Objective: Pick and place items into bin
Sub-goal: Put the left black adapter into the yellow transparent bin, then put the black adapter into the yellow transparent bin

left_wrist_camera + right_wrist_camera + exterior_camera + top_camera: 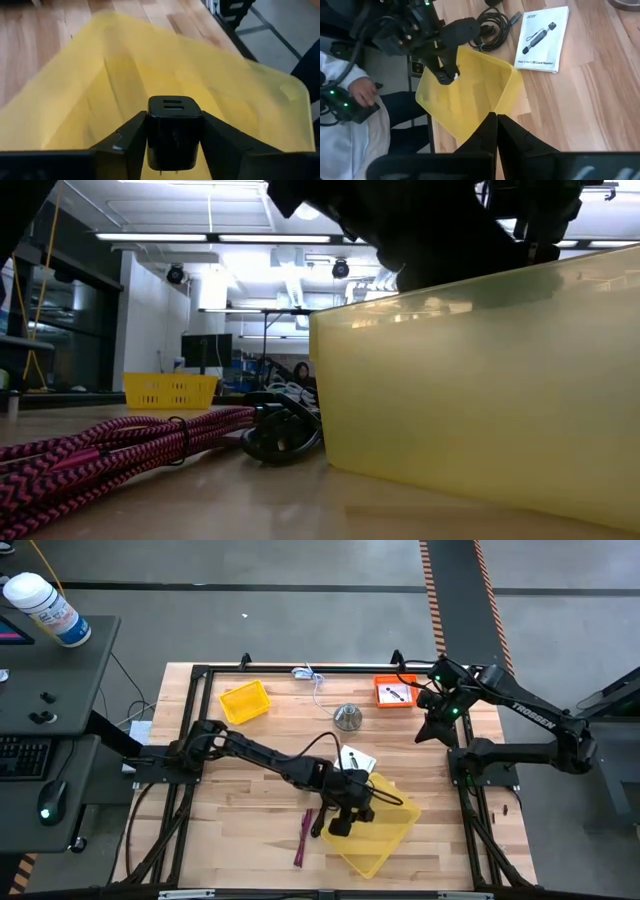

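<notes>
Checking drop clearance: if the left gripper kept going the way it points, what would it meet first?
Likely the inside of the yellow bin: the left gripper, holding a black cube, points straight into it, with nothing between as far as can be seen.

Left arm reached from the bench's left edge toward front centre, elbow bent, wrist angled down. Left gripper (pixel 343 812) hung there with both dark fingers (pixel 125 142) pressed flat against the sides of a small black cube (pixel 174 131), jaws held parallel. Right arm folded back at the far right corner, elbow raised, forearm pointed inward. Right gripper (pixel 497 126) hovered with fingers together, tips touching, carrying nothing.
</notes>
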Tool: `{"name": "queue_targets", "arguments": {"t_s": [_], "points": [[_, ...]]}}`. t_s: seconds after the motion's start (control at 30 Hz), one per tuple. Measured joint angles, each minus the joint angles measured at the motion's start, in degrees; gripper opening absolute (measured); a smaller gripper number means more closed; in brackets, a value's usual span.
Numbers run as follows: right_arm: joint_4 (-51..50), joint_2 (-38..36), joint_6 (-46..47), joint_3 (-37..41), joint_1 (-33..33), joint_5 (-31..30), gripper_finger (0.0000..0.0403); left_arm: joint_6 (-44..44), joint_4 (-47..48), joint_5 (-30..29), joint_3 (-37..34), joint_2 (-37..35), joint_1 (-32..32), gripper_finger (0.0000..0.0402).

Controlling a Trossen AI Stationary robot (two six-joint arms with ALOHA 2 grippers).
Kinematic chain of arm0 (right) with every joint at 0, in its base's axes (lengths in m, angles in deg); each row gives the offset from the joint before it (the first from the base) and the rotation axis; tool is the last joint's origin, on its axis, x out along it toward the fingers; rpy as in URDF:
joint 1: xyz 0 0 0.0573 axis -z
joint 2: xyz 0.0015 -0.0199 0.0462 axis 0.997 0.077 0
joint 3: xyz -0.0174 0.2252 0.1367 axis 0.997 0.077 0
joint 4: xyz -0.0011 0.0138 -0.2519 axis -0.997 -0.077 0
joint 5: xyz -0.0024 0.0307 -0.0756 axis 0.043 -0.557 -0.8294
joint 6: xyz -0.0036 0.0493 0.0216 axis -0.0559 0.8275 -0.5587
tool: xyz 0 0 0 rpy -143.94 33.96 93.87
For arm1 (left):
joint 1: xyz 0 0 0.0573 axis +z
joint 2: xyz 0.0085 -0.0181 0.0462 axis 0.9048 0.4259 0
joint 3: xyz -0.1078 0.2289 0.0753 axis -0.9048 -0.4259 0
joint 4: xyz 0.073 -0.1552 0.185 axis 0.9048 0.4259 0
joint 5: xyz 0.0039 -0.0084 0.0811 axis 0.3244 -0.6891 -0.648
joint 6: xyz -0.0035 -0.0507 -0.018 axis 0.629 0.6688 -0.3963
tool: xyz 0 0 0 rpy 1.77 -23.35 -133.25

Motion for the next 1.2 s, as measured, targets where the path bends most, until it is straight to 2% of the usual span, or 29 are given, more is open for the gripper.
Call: {"name": "queue_targets", "arguments": {"t_s": [0.23,0.37,0.47,0.53,0.6,0.67,0.73,0.8,0.93,1.07,1.2], "points": [[1.38,0.00,-0.17,0.00,0.00,-0.17,0.0000,3.40,5.91,0.14,1.65,-0.50,0.04,0.0253],[3.48,0.00,-0.20,0.00,0.01,-0.20,0.0000,7.70,19.22,-1.23,6.39,-0.65,0.42,0.0281],[4.40,0.00,-0.28,0.00,0.00,-0.22,0.0000,11.16,31.20,-4.10,11.72,-0.65,0.84,0.0279],[4.60,0.00,-0.94,0.00,0.00,-0.22,0.0000,14.83,40.26,-8.26,15.73,-0.65,1.13,0.0269],[4.92,0.00,-1.40,0.00,0.00,-0.22,0.0000,22.88,49.68,-13.27,19.59,-0.65,1.21,0.0255],[5.78,0.00,-1.50,0.00,0.00,-0.22,0.0000,35.78,59.19,-17.11,21.95,-0.84,1.74,0.0242],[6.52,0.00,-1.51,0.00,0.00,-0.22,0.0000,48.75,67.52,-17.89,22.14,-0.89,2.53,0.0231],[7.59,0.00,-1.51,0.00,0.00,-0.20,0.0000,56.61,72.33,-18.17,21.60,-0.69,3.00,0.0223],[9.27,0.00,-1.51,0.00,0.00,-0.10,0.0000,67.38,69.79,-16.82,17.31,-0.69,3.31,0.0219],[9.56,0.00,-1.29,0.00,0.02,-0.02,0.0000,71.34,62.88,-11.39,12.29,-0.69,3.49,0.0219],[9.41,0.00,-1.10,0.00,0.01,0.00,0.0000,73.89,61.55,-12.33,9.75,-0.63,3.50,0.0218]]}}
